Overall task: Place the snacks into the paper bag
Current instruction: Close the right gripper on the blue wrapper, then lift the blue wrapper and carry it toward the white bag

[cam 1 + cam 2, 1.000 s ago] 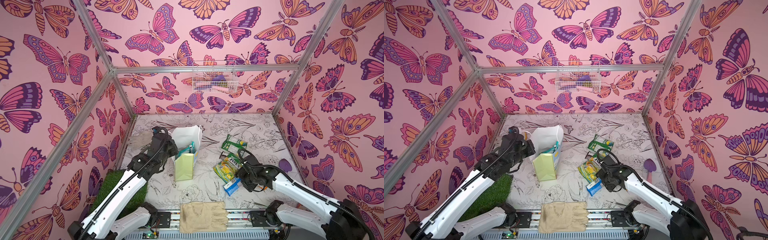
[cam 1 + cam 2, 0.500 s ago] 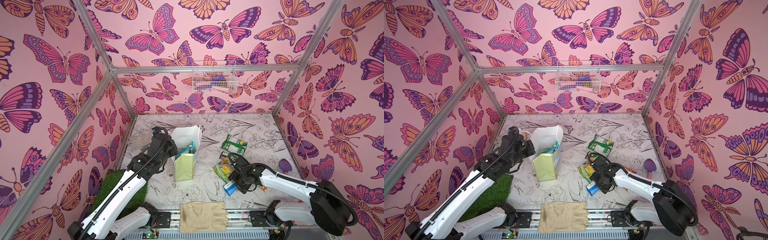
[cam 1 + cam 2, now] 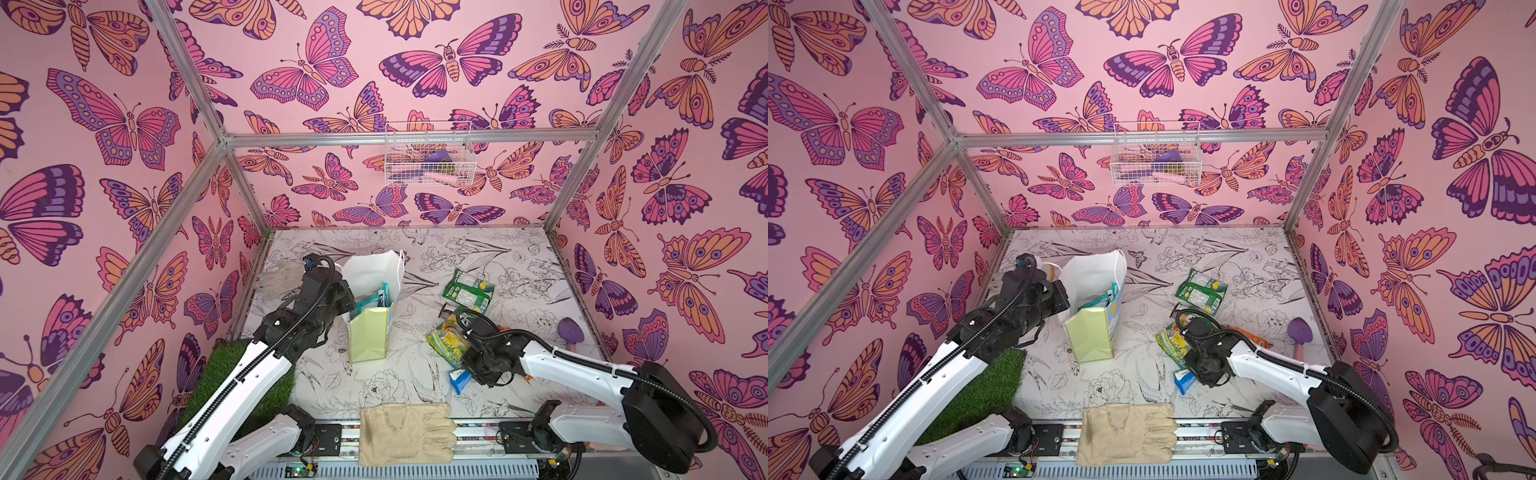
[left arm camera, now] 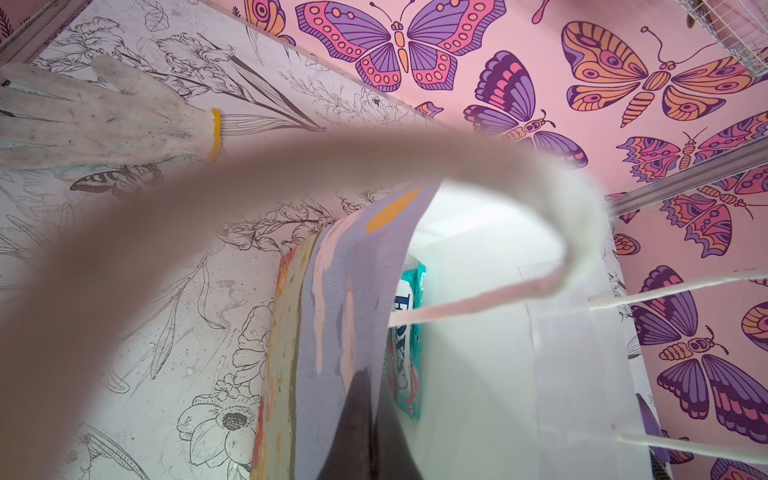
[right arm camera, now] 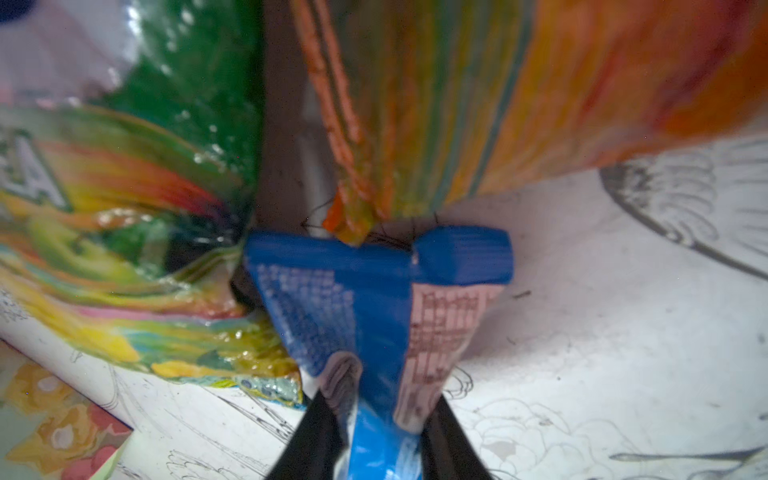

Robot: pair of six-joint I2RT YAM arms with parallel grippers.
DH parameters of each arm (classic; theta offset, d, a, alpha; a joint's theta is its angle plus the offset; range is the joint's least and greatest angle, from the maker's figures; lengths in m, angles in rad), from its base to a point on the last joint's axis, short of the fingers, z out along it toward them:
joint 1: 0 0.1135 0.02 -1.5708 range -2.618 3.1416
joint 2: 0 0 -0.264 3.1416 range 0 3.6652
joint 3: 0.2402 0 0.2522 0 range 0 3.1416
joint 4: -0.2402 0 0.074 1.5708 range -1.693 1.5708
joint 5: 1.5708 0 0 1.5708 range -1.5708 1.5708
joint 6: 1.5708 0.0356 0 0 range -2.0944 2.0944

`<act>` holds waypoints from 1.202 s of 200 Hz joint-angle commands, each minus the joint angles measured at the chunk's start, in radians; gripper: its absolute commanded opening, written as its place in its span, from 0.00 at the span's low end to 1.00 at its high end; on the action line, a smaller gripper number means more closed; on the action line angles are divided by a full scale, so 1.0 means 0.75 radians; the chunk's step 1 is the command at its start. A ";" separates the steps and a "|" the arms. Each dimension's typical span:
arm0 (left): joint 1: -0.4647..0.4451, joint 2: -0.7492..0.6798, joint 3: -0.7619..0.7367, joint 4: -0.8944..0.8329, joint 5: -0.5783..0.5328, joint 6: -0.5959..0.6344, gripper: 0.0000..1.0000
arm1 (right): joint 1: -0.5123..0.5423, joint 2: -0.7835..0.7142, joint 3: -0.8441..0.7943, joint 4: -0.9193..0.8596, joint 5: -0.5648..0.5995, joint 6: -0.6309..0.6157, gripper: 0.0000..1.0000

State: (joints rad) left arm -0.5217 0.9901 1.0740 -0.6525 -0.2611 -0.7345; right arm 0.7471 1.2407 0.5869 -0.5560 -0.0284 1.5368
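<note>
Between the right gripper's (image 5: 376, 451) closed jaws the small blue packet (image 5: 353, 299) seems light, limp, slippery, best gripped at its crimped end, while the left gripper (image 4: 357, 411) pinches the paper bag (image 3: 368, 336).

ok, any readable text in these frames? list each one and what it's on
"Fox's": on the teal packet inside the bag, running sideways, partly hidden by the bag wall.
Blue packet: panels of fine print, too blurred to read.
Yellow-green packet: large white lettering, cut off and blurred, unreadable.
Green packet: print too small to read.
No other text is legible.
</note>
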 commanded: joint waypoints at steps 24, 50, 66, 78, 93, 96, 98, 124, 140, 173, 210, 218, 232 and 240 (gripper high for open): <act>0.014 -0.019 -0.004 0.024 -0.016 0.011 0.00 | 0.010 -0.044 -0.004 -0.081 0.049 0.025 0.06; 0.014 -0.019 0.001 0.023 -0.012 0.012 0.00 | 0.010 -0.055 0.007 -0.099 0.051 0.018 0.04; 0.016 -0.019 0.002 0.021 -0.014 0.012 0.00 | 0.009 -0.066 0.018 -0.114 0.053 0.015 0.03; 0.014 -0.021 0.004 0.021 -0.014 0.012 0.00 | 0.011 -0.080 0.024 -0.126 0.051 0.011 0.03; 0.014 -0.020 0.004 0.022 -0.016 0.012 0.00 | 0.013 -0.105 0.038 -0.144 0.062 0.005 0.03; 0.014 -0.018 0.004 0.021 -0.016 0.012 0.00 | 0.012 -0.112 0.041 -0.150 0.066 0.003 0.03; 0.014 -0.019 0.004 0.023 -0.016 0.010 0.00 | 0.013 -0.116 0.045 -0.157 0.068 0.001 0.02; 0.014 -0.017 0.004 0.021 -0.014 0.012 0.00 | 0.017 -0.180 0.099 -0.220 0.107 -0.036 0.02; 0.015 -0.015 0.004 0.023 -0.012 0.012 0.00 | 0.017 -0.216 0.146 -0.255 0.139 -0.078 0.01; 0.014 -0.017 0.004 0.023 -0.010 0.012 0.00 | 0.018 -0.268 0.239 -0.327 0.220 -0.167 0.00; 0.014 -0.033 0.004 0.021 -0.008 0.012 0.00 | 0.018 -0.298 0.328 -0.356 0.270 -0.281 0.00; 0.015 -0.035 0.005 0.017 -0.008 0.012 0.00 | 0.018 -0.301 0.357 -0.366 0.284 -0.318 0.00; 0.014 -0.036 0.008 0.017 -0.006 0.013 0.00 | 0.017 -0.308 0.409 -0.379 0.312 -0.390 0.00; 0.014 -0.034 0.010 0.017 -0.004 0.014 0.00 | 0.018 -0.316 0.437 -0.377 0.325 -0.446 0.00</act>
State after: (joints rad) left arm -0.5163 0.9871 1.0740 -0.6559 -0.2604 -0.7341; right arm 0.7536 1.0260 0.8387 -0.7986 0.1459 1.3319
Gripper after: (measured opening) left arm 0.044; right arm 0.047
